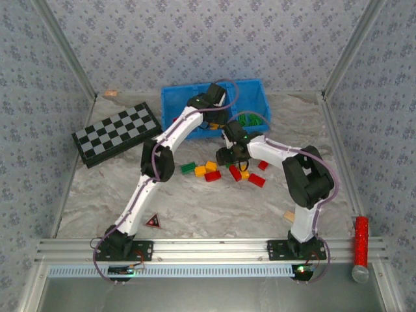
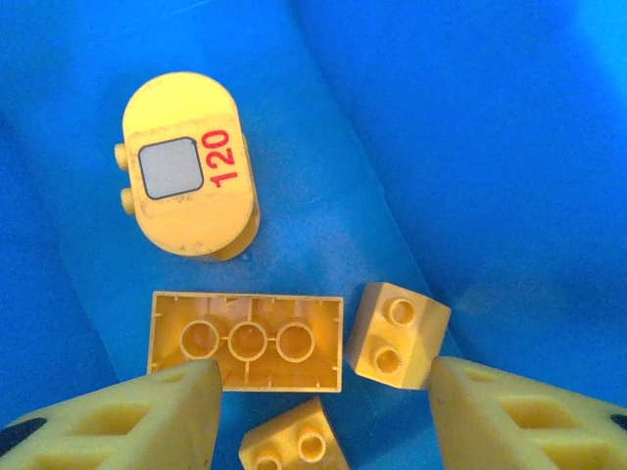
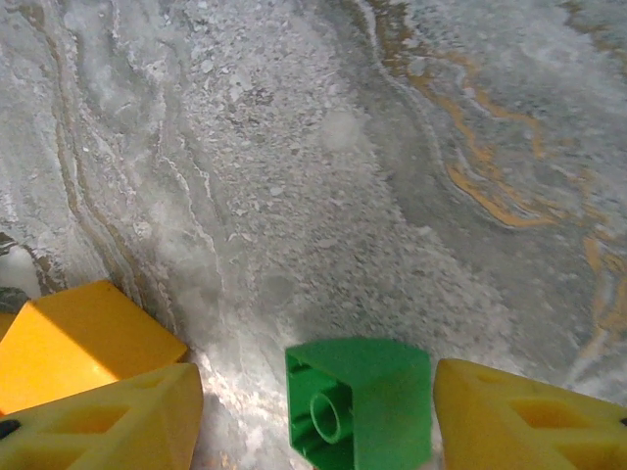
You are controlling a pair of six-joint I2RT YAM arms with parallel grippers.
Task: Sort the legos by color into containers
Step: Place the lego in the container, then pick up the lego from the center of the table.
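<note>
Left gripper (image 2: 321, 411): my fingers stand apart with nothing clamped. I hang inside the blue tray (image 2: 470, 147), looking down on its floor.
Small yellow brick (image 2: 294, 446): lies on the tray floor with its studs showing, low in the gap between my left fingers. It seems to touch neither.
Long yellow brick (image 2: 247, 341): hollow side up, just ahead of my left-hand finger.
Second small yellow brick (image 2: 397, 333): tilted, just ahead of the gap and nearer my right-hand finger, beside the long brick's end.
Rounded yellow piece (image 2: 191, 181): marked 120 in red beside a grey square. It lies farther ahead, apart from the long brick.
Right gripper (image 3: 318, 397): fingers apart and not clamped, low over the marbled table (image 3: 343, 147).
Green brick (image 3: 358, 406): on the table between my right fingers, close against the right-hand one with a clear gap to the left-hand one. Cannot tell if it touches.
Orange brick (image 3: 78, 338): outside the gap, just ahead of my left-hand finger.
Loose legos (image 1: 212, 175): red, yellow and green ones lie on the table around my right gripper, outside the tray.
</note>
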